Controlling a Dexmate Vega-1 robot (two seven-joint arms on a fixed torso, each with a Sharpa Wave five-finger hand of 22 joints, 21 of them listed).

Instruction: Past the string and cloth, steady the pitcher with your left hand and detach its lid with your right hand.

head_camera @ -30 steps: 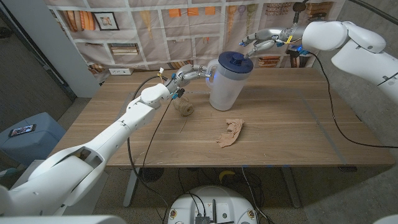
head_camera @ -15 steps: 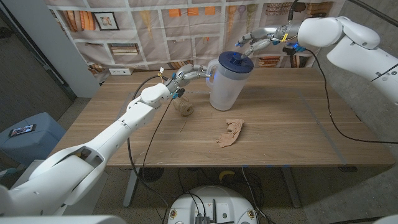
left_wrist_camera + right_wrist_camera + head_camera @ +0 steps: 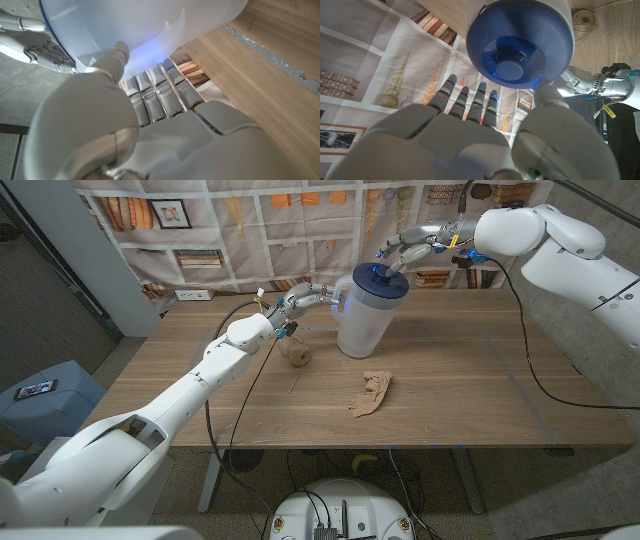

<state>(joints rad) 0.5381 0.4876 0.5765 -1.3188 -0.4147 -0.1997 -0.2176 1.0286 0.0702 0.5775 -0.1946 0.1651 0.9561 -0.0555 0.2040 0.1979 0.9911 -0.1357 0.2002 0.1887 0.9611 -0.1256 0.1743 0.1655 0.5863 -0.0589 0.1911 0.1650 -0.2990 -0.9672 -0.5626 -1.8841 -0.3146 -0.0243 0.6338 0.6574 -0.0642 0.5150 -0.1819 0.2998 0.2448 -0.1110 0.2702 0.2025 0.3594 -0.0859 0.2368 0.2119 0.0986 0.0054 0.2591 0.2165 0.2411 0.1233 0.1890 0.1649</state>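
Note:
A translucent white pitcher (image 3: 362, 320) with a dark blue lid (image 3: 377, 277) stands upright at the far middle of the table, beyond the ball of string (image 3: 297, 355) and the crumpled tan cloth (image 3: 372, 393). My left hand (image 3: 309, 295) grips the pitcher at its handle side; in the left wrist view its fingers (image 3: 155, 92) and thumb lie against the pitcher wall (image 3: 150, 25). My right hand (image 3: 412, 247) hovers open just above and behind the lid. Seen from the right wrist, its fingers (image 3: 470, 102) are spread beside the lid (image 3: 519, 44) without closing on it.
A cloth backdrop printed with bookshelves (image 3: 250, 230) hangs right behind the table's far edge. Black cables (image 3: 540, 380) trail across the table's right side. Bare wooden tabletop (image 3: 460, 370) lies right of the pitcher.
My right hand has barely moved, still just above and behind the pitcher's lid. The left hand, pitcher, string and cloth have stayed put.

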